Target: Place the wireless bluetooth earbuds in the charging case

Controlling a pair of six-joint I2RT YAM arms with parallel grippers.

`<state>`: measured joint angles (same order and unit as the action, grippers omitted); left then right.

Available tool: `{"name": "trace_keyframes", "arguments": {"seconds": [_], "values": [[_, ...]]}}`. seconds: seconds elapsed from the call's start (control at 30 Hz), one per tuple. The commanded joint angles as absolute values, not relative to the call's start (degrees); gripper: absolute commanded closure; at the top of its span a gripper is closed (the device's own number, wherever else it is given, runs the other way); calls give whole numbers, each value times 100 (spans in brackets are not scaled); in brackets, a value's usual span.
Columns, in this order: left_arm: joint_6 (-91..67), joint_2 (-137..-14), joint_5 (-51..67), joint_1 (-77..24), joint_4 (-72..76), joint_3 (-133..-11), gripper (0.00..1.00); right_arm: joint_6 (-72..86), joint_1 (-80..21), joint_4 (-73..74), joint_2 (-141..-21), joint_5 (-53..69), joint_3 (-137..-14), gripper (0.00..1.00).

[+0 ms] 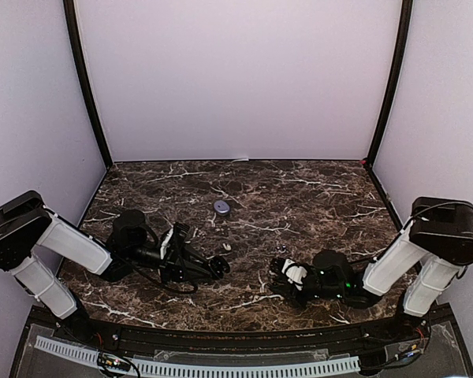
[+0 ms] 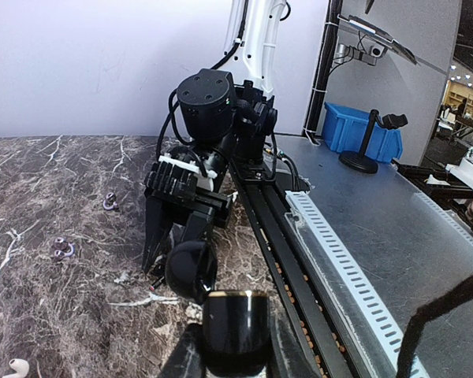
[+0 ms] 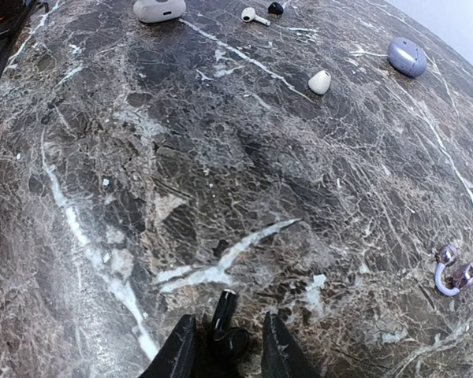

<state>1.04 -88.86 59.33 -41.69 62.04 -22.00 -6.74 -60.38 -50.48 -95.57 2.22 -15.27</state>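
Note:
A glossy black charging case (image 2: 235, 327) sits upright in my left gripper (image 2: 235, 350), which is shut on it, with the domed lid (image 2: 188, 268) swung open. In the top view that gripper (image 1: 215, 266) is left of centre. A black stemmed earbud (image 3: 230, 324) lies on the marble between the fingers (image 3: 178, 354) of my right gripper (image 3: 227, 346). The jaws stand apart around it, and a narrow gap shows on the right side. In the top view the right gripper (image 1: 284, 272) faces the left one across a short gap.
On the marble beyond lie a white case (image 3: 159, 9), a white stemmed earbud (image 3: 255, 15), a black earbud (image 3: 276, 8), a white earbud (image 3: 319, 82), a lilac case (image 3: 407, 57) and lilac clip earbuds (image 3: 453, 272). The table's near rail (image 2: 331, 260) runs beside the left gripper.

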Motion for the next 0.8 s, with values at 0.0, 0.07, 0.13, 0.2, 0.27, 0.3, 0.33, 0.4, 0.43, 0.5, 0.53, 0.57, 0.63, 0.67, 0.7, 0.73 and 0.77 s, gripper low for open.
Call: {"name": "trace_keyframes", "arguments": {"seconds": [0.0,0.07,0.13,0.2,0.27,0.3,0.33,0.4,0.43,0.5,0.53,0.57,0.63,0.67,0.7,0.73,0.77], "values": [[71,-8781,6002,-4192,6283,-2157,76,-666,-6073,-4690,-9713,233,-1567,74],[70,-8779,5990,-4192,6277,-2148,76,-664,-6073,-4694,-9720,217,-1552,75],[77,-8774,5992,-4196,6280,-2145,77,-637,-6073,-4693,-9714,176,-1534,76],[79,-8771,5996,-4193,6274,-2143,76,-604,-6074,-4694,-9691,130,-1501,77],[79,-8771,5993,-4192,6260,-2153,76,-574,-6073,-4694,-9664,96,-1470,75],[79,-8767,5992,-4197,6258,-2159,76,-557,-6073,-4693,-9653,89,-1456,74],[79,-8778,5996,-4193,6262,-2166,76,-543,-6073,-4693,-9641,80,-1451,73],[79,-8780,6000,-4192,6258,-2168,76,-521,-6073,-4686,-9621,63,-1435,73],[71,-8788,5997,-4193,6258,-2168,76,-507,-6073,-4674,-9609,55,-1429,73],[70,-8775,5999,-4192,6258,-2164,76,-493,-6073,-4676,-9562,41,-1396,73],[70,-8780,5995,-4197,6250,-2163,76,-490,-6073,-4683,-9539,28,-1379,74],[70,-8780,5994,-4193,6241,-2163,76,-484,-6073,-4677,-9517,24,-1360,75],[75,-8770,5997,-4192,6233,-2177,76,-477,-6073,-4640,-9491,10,-1354,75],[81,-8771,5995,-4192,6225,-2179,77,-475,-6073,-4623,-9480,10,-1354,76],[85,-8771,5994,-4195,6216,-2184,76,-470,-6073,-4616,-9479,9,-1346,76],[87,-8776,6002,-4193,6216,-2185,76,-467,-6073,-4615,-9483,13,-1345,77],[88,-8776,6003,-4192,6210,-2196,76,-466,-6073,-4614,-9489,17,-1350,78]]}}
